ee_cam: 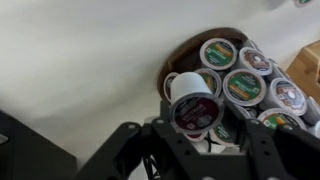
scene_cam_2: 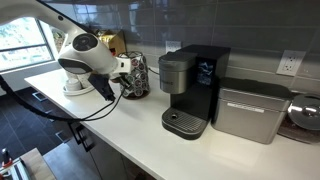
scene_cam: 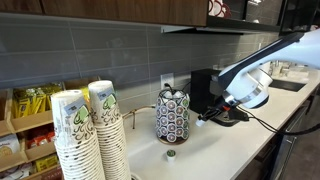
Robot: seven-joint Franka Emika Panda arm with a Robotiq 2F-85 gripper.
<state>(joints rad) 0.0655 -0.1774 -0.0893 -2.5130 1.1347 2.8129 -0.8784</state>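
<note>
1. The pod, a round coffee capsule with a printed foil lid, sat between the dark fingers of the gripper in the wrist view, with its lid facing the camera.
2. The jaws were clamped on the pod, one finger on each side of it.
3. The pod was held just in front of the rack. Whether it touched the rack could not be told.
4. The rack carried other capsules set close together, lids outward, just beside the held pod.
5. In both exterior views the rack stood upright on the counter, with the gripper at its side at about mid-height. The pod itself showed in one of them as a small white shape at the fingertips.
6. The arm reached in over the counter, its white wrist next to the rack.
7. A black coffee machine stood near the rack by the tiled wall, with a silver box just beside the machine.
8. Stacks of paper cups stood in the foreground of an exterior view, well apart from the gripper.
9. A wall outlet was seen above the rack.
</note>
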